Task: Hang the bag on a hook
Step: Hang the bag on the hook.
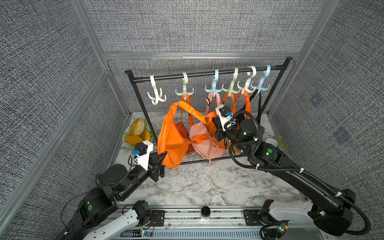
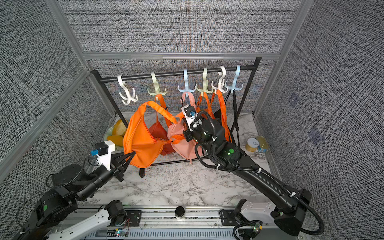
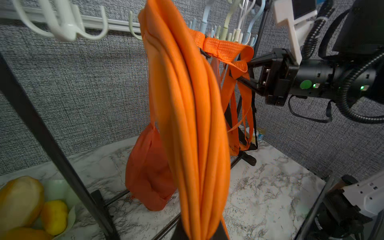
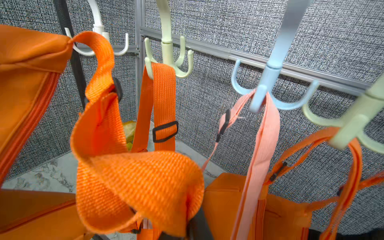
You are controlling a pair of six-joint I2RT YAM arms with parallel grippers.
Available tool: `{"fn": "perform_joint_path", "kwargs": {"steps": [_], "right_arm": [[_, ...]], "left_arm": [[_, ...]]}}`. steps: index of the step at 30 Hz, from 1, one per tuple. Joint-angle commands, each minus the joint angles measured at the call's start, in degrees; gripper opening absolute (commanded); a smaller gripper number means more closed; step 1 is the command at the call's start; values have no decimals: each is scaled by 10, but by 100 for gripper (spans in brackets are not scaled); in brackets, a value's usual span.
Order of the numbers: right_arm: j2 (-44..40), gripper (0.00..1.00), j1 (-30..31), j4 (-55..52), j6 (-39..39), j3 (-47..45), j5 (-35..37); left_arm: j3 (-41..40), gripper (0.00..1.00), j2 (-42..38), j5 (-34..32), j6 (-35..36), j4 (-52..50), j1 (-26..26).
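left hand grips bag, right hand strap

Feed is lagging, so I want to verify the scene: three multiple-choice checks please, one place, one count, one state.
1. Where on the rail is the empty hook? A. left end B. middle C. right end
2. How many hooks hang on the rail? A. four B. six C. eight
3. The right gripper is: A. open B. shut on the strap C. shut on a hook
Answers: 1 A, the leftmost hook carries nothing; 2 B, six show in both top views; 3 B, its jaws pinch the strap.
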Motion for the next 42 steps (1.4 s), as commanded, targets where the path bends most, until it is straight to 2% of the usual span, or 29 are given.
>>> {"fn": "perform_joint_path", "kwargs": {"steps": [1, 12, 18, 25, 37, 42], "right_arm": [[27, 0, -1, -31, -34, 52, -14], [192, 0, 4, -99, -42, 286, -108], [284, 0, 13, -109, -29, 398, -132], [375, 0, 26, -111, -27, 513, -127], [452, 0, 39, -59, -37, 592, -100], [459, 0, 40, -31, -41, 599, -88]], "left_arm": [[-3, 0, -33, -52, -6, 62, 0], [-17, 0, -97, -63, -9, 44, 0], [-11, 0, -117, -64, -6, 33, 0], [-3, 0, -126, -64, -12, 6, 0], [12, 0, -148, -67, -11, -18, 0], [15, 0, -156, -68, -13, -25, 0]]}}
